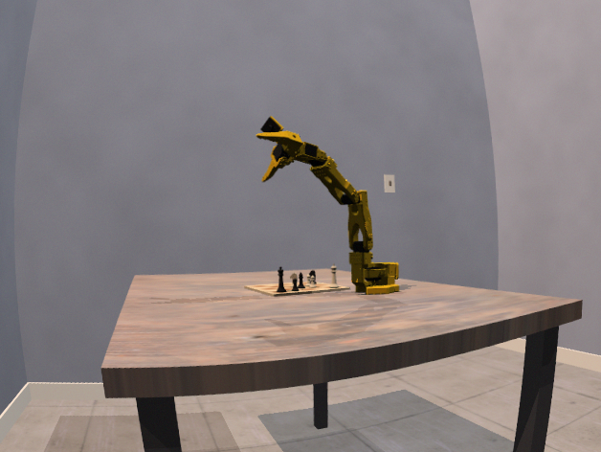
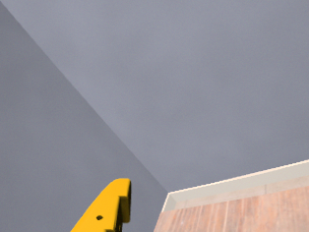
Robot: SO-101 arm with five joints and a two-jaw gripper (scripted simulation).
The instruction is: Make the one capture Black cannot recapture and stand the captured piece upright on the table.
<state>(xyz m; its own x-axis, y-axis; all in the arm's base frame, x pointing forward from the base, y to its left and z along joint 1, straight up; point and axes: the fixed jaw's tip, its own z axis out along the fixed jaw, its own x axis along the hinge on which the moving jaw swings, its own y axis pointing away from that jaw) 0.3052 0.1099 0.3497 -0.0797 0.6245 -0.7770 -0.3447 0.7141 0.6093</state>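
Note:
A small wooden chessboard (image 1: 259, 287) lies on the table (image 1: 291, 330) just left of the arm's base. On it stand a tall black piece (image 1: 280, 280), a smaller black piece (image 1: 300, 280), a light piece (image 1: 294, 278) with a dark one in front of it, a dark and a light piece close together (image 1: 311, 278), and a white piece (image 1: 333, 275) at the right. The pieces are too small to name. My yellow gripper (image 1: 262, 157) is raised high above the board, open wide and empty. In the wrist view only one yellow jaw (image 2: 110, 208) shows against the wall.
The arm's yellow base (image 1: 376, 277) stands on the table right of the board. A white wall plate (image 1: 389, 183) is on the back wall. The wrist view shows a wooden surface (image 2: 246, 211) and a pale skirting edge.

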